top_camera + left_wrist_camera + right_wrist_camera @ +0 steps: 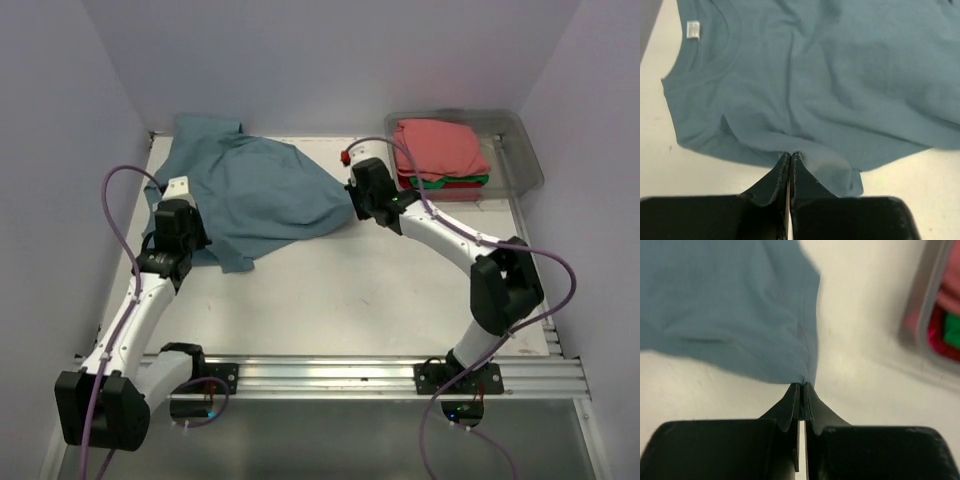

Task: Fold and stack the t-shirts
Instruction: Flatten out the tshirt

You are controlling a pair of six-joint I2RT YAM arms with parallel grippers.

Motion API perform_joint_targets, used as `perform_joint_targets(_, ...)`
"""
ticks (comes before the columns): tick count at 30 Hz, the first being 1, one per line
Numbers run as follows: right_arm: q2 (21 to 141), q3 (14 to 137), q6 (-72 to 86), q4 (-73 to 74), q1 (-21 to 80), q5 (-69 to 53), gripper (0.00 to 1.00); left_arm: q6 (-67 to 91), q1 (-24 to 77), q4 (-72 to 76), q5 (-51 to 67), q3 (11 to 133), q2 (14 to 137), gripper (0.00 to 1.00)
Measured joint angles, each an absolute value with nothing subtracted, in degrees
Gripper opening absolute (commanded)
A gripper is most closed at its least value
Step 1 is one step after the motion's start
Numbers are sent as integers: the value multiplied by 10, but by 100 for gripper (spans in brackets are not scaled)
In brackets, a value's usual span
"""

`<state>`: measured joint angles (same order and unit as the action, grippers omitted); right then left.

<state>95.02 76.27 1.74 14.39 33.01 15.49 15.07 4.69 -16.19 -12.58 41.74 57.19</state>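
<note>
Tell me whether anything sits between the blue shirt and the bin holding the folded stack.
Nothing visible does. Only bare table separates the blue shirt from the clear bin, and the right pincer, shut on the shirt's corner, is on that side.

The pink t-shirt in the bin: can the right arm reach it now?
Probably not yet: the right gripper is shut on the blue t-shirt, though the bin holding the pink t-shirt lies close.
</note>
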Motion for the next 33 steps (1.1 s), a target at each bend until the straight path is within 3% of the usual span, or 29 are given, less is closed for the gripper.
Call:
perform_joint_targets(6, 959, 693, 42, 259, 330, 154, 0, 190, 47, -258, -110, 474, 520, 0)
perform_joint_targets(14, 830, 665, 73, 331, 336, 151, 0, 221, 47, -350, -81, 611, 450, 0)
perform_joint_targets(31, 809, 683, 138, 521, 352, 56, 0, 259, 47, -499, -45, 601, 453, 0)
perform_joint_targets(32, 809, 688, 142, 530, 354, 46, 4, 262, 47, -504, -42, 601, 451, 0)
perform_joint_targets(33, 809, 691, 145, 539, 357, 36, 15, 265, 47, -508, -39, 601, 449, 0)
